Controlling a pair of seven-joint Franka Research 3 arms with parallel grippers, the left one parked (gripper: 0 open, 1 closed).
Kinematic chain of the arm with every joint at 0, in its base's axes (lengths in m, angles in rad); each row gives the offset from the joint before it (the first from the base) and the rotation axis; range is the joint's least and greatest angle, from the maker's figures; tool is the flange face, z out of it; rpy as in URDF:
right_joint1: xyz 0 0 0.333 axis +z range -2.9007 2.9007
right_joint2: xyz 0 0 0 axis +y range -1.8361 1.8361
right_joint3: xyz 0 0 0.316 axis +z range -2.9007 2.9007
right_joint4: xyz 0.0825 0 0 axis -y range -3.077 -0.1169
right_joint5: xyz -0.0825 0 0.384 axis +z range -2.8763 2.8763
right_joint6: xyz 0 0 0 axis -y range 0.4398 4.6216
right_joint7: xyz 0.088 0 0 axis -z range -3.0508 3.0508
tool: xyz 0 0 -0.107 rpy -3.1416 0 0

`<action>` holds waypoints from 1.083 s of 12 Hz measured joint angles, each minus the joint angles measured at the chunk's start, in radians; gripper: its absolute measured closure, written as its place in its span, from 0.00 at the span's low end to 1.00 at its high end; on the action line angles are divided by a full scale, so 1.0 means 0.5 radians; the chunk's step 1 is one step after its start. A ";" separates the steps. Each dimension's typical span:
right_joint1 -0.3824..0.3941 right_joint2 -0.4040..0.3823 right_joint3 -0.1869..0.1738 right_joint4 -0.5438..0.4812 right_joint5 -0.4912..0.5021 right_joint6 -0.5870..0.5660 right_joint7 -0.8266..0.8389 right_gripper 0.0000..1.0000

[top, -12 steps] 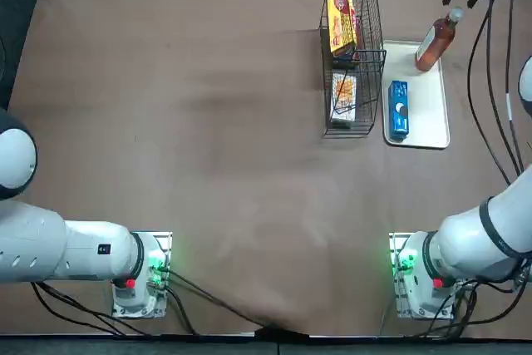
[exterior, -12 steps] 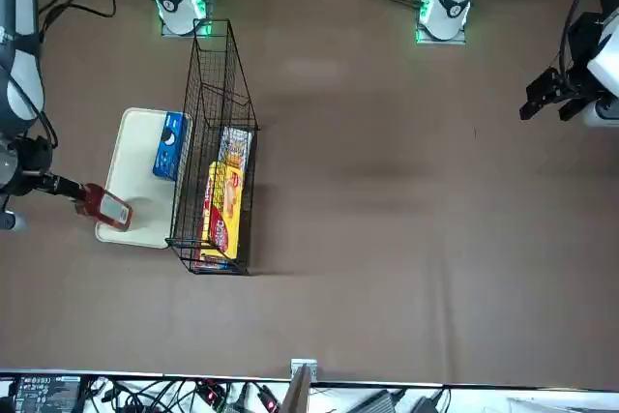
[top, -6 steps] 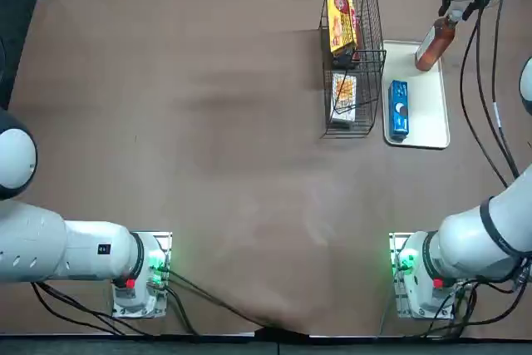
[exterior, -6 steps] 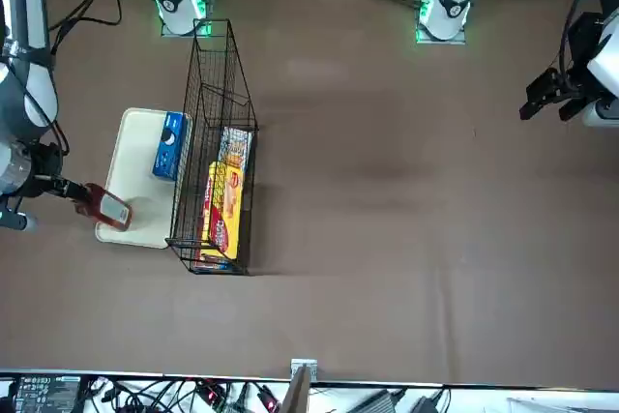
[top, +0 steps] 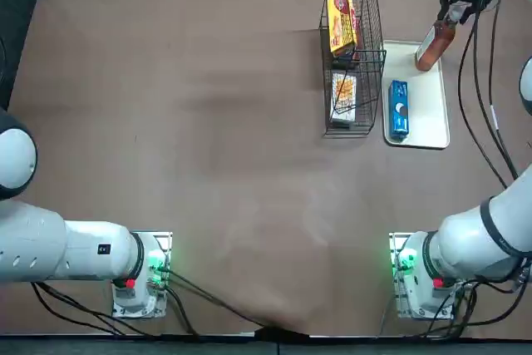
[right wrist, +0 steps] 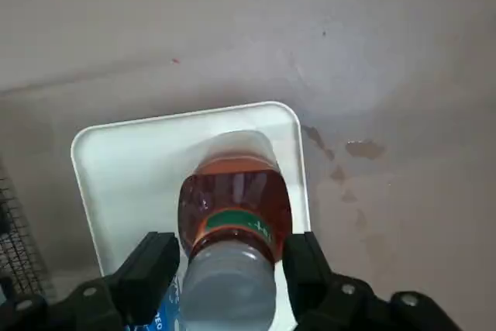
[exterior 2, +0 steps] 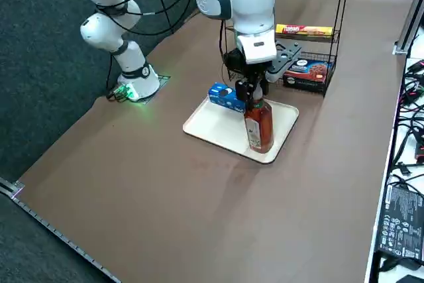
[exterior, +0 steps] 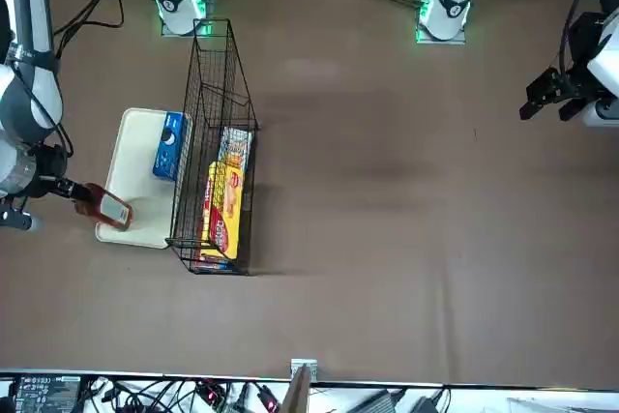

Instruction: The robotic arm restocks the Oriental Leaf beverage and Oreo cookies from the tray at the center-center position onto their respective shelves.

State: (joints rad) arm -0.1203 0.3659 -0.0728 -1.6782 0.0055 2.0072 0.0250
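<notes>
the wrist view shows the gripper (right wrist: 229,269) open astride the bottle (right wrist: 235,215) cap (overhead, the arm's wrist hides that) on the tray (right wrist: 124,168).

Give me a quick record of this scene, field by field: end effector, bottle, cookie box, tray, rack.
end effector: right end effector open, fingers either side of the bottle's cap
bottle: Oriental Leaf beverage upright on the tray, not gripped
cookie box: Oreo cookies lying flat on the tray
tray: tray on the table beside the rack
rack: shelves holding yellow packets
</notes>
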 joint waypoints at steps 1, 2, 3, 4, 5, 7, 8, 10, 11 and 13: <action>0.000 0.000 -0.002 -0.015 -0.012 0.007 0.000 0.16; 0.000 0.000 -0.002 -0.018 -0.019 0.007 0.000 0.21; 0.000 0.000 -0.003 -0.020 -0.022 0.007 0.000 0.21; 0.000 0.000 -0.003 -0.021 -0.022 0.007 0.000 0.26; 0.000 -0.003 -0.002 -0.021 -0.022 0.006 0.000 0.38; 0.001 -0.007 -0.001 -0.025 -0.022 0.004 0.000 0.42; 0.000 -0.008 -0.001 -0.026 -0.022 -0.002 0.000 0.42; 0.000 -0.012 -0.002 -0.024 -0.020 -0.025 0.004 0.42; -0.001 -0.014 -0.003 -0.020 -0.019 -0.049 0.004 0.42; -0.002 -0.034 -0.004 0.010 0.011 -0.138 0.005 0.42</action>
State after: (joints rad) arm -0.1213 0.3487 -0.0750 -1.6733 0.0110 1.9381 0.0275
